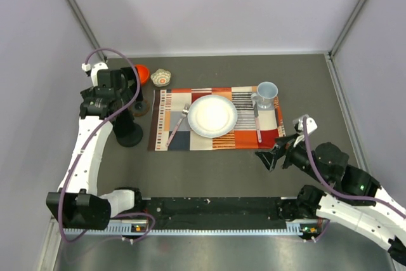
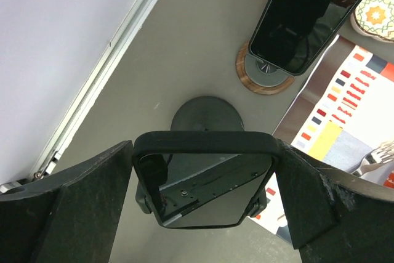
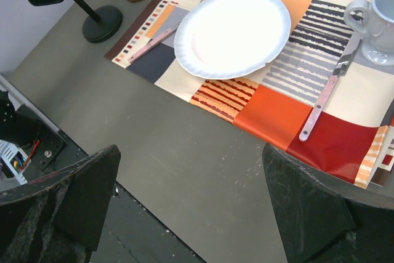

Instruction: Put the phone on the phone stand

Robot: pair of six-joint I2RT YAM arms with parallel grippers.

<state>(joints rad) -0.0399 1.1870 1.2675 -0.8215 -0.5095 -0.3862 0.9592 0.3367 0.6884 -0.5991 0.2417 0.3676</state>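
Observation:
The phone (image 2: 203,180), black with a glossy screen, sits in the clamp head of a black post whose round base (image 2: 206,112) shows below it. My left gripper (image 2: 203,152) has a finger against each side edge of that phone, near its top end. In the top view the left gripper (image 1: 124,106) hangs over the post (image 1: 130,136). The phone stand (image 2: 265,75), a brown disc with a grey part, stands just beyond, and a second glossy black phone-like slab (image 2: 308,16) leans on it. My right gripper (image 1: 269,157) is open and empty above bare table (image 3: 191,170).
A striped placemat (image 1: 216,128) carries a white plate (image 1: 212,115), a fork (image 1: 177,125), a knife (image 1: 257,125) and a grey mug (image 1: 266,95). A red bowl (image 1: 141,73) and a small patterned dish (image 1: 160,79) sit behind the stand. Walls close the left, back and right.

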